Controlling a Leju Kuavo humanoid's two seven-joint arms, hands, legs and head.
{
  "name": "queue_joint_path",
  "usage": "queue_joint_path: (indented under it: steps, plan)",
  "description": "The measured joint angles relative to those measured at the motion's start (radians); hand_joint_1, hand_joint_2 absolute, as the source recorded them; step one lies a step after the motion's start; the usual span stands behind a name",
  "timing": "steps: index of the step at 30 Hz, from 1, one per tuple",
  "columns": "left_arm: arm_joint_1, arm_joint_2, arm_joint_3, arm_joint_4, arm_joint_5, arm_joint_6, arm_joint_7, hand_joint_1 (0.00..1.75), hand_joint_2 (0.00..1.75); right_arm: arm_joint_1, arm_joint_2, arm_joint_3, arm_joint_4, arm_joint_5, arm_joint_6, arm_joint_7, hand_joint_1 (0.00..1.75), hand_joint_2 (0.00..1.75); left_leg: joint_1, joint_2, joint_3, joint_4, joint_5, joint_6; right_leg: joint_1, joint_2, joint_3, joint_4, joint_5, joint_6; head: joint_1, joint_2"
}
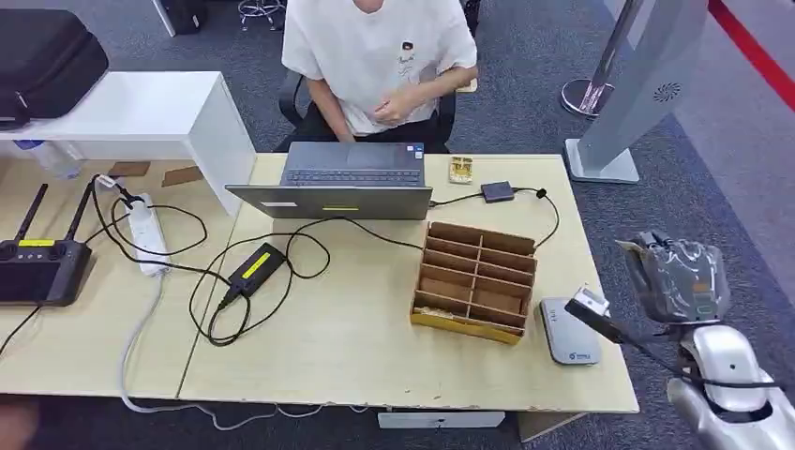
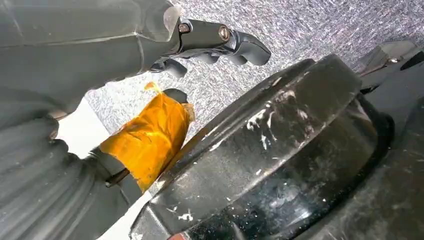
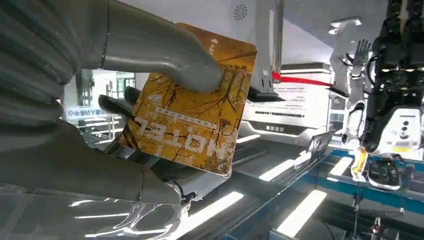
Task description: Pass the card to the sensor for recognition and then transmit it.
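The card [image 3: 192, 122] sits pinched under the right hand's [image 3: 100, 115] thumb.

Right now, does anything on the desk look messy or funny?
Yes. Black cables loop loosely across the light wooden desk between the white power strip and the grey laptop. The wooden slotted card box sits slightly askew. Nothing looks spilled or broken.

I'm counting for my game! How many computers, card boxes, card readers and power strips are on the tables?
Laptop: 1
Card box: 1
Card reader: 1
Power strip: 1
Total: 4
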Motion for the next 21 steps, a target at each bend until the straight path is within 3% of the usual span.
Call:
queue_joint_path:
  steps: [9, 16, 21]
  plan:
    - [0.003, -0.001, 0.000, 0.000, 0.016, 0.009, 0.002, 0.00, 1.75, 0.191, 0.009, -0.077, -0.144, 0.051, -0.028, -0.023, 1.75, 1.75, 0.000, 0.001, 0.000, 0.000, 0.000, 0.000, 0.000, 0.000, 0.000, 0.000, 0.000, 0.000, 0.000, 0.000]
    - [0.003, -0.002, 0.000, 0.000, 0.016, 0.009, 0.003, 0.00, 1.75, 0.226, 0.016, -0.092, -0.169, 0.057, -0.030, -0.022, 1.75, 1.75, 0.000, 0.001, 0.001, 0.000, 0.000, 0.000, 0.000, 0.001, 0.000, 0.000, 0.000, 0.000, 0.000, 0.000]
    - [0.002, -0.002, -0.003, 0.000, 0.013, 0.008, 0.005, 0.00, 1.75, 0.210, 0.052, -0.096, -0.105, 0.086, -0.072, -0.053, 1.75, 1.75, 0.000, 0.001, 0.001, 0.000, 0.000, 0.000, 0.000, 0.001, 0.000, 0.000, 0.000, 0.000, 0.000, 0.000]
